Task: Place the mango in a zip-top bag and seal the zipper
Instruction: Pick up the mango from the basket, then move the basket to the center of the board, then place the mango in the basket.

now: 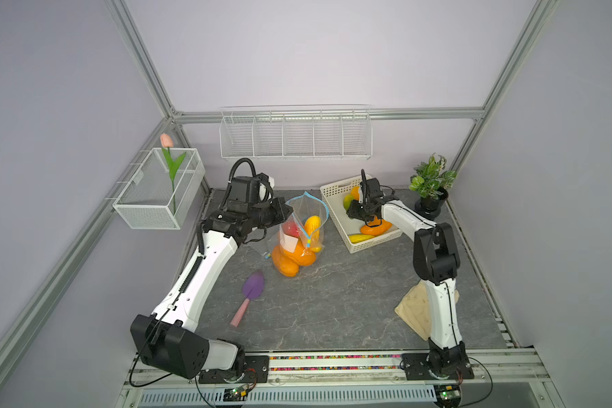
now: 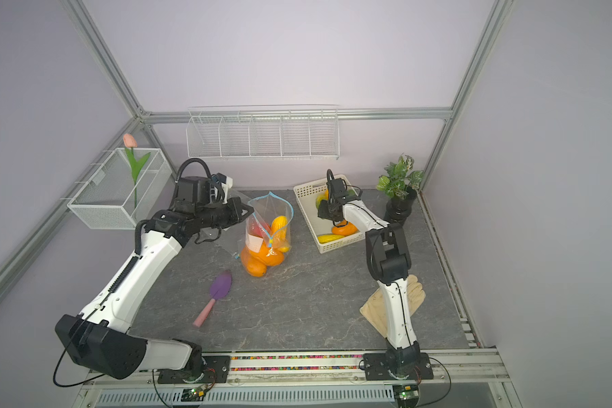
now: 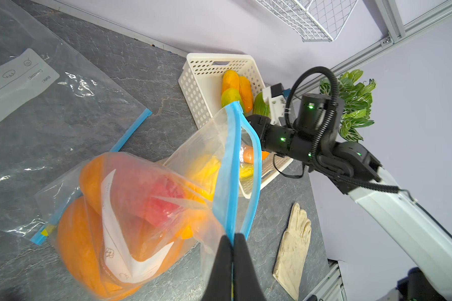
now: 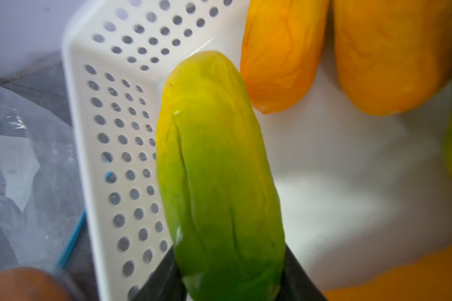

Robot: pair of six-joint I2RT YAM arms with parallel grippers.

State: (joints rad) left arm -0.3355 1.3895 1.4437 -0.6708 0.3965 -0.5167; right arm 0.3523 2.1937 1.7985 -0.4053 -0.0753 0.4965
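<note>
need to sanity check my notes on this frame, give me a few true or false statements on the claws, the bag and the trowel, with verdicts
1. The left claw is pinched shut on the blue zipper edge of the zip-top bag. True.
2. The bag is empty. False: it holds orange, yellow and red fruit.
3. The right claw has a green mango between its fingers, in the white basket. True.
4. The purple trowel lies in the basket. False: it lies on the table, near the bag.
5. The bag's zipper is sealed. False: its mouth gapes open.
</note>
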